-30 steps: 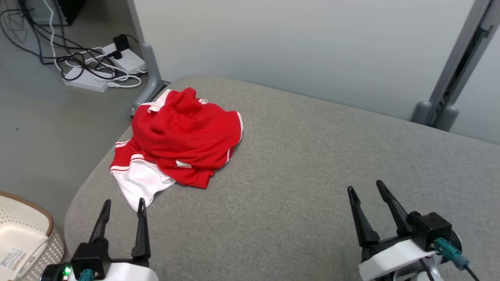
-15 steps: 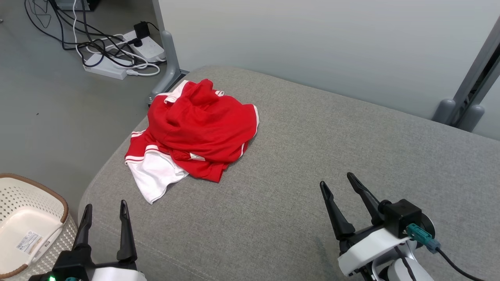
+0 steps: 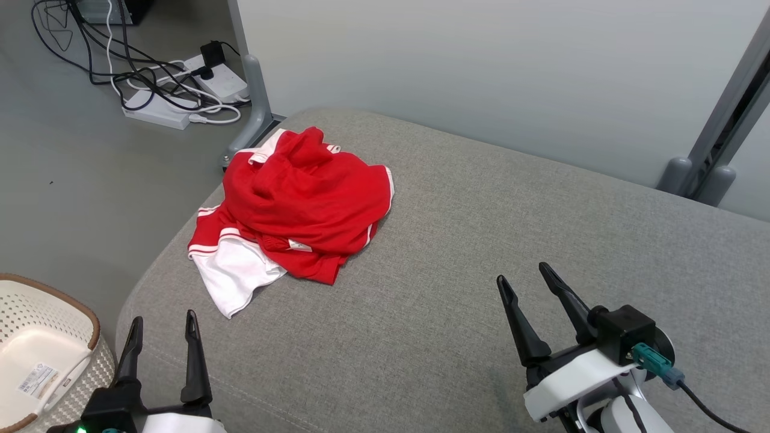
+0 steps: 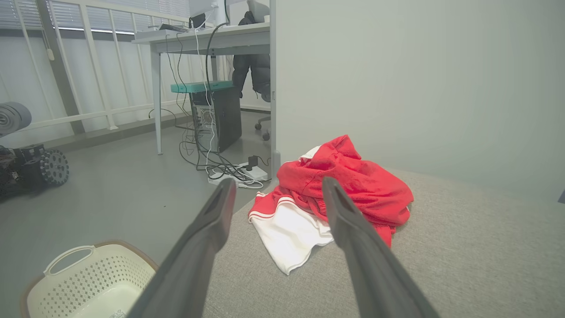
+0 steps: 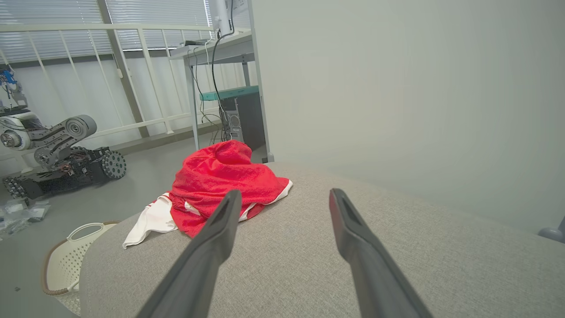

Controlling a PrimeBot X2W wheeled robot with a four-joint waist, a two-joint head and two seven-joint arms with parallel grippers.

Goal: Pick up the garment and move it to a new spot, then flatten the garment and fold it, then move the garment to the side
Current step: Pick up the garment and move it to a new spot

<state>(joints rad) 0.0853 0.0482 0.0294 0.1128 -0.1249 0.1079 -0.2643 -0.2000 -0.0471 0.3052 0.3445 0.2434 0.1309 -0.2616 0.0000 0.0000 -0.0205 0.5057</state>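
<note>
A red and white garment [image 3: 295, 207] lies crumpled in a heap near the far left corner of the grey cushioned surface [image 3: 457, 240]. The left wrist view has the garment [image 4: 348, 185] just beyond my fingers, and the right wrist view has the garment [image 5: 220, 176] ahead to the left. My left gripper [image 3: 162, 325] hovers open at the lower left, short of the white part of the cloth. My right gripper [image 3: 522, 273] stands open at the lower right, well away from the garment. Neither gripper holds anything.
A cream perforated laundry basket [image 3: 36, 355] stands on the floor at the lower left. Power strips and tangled cables [image 3: 174, 90] lie on the floor beyond the cushion's corner. A pale partition wall [image 3: 481, 72] runs behind the cushion, with grey posts [image 3: 698, 174] at the right.
The head camera has shifted, so the whole scene sits differently in the picture. Both grippers stay open, and the right one has moved slightly left. The garment lies as before.
</note>
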